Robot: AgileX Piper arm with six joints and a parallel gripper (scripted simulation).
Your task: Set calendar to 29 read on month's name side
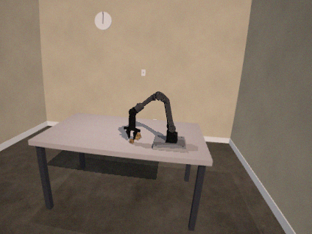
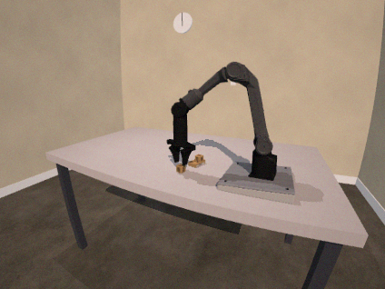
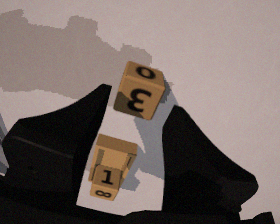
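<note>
A loose wooden cube [image 3: 140,91] lies on the table, showing a 3 on its top and a 0 on its side. It also shows in the exterior view [image 2: 181,169]. The small wooden tray [image 3: 113,162] lies close by, with a cube in it that shows a 1 and an 8; it also shows in the exterior view [image 2: 197,162]. My gripper [image 3: 139,107] points straight down and hovers just above the loose cube [image 1: 131,140]. The fingers are open and hold nothing. In the exterior view the fingertips [image 2: 181,158] are a little above the cube.
The arm's grey base plate [image 2: 256,182] stands on the table to the right of the tray. The table's front edge [image 2: 182,198] is a short way in front of the cube.
</note>
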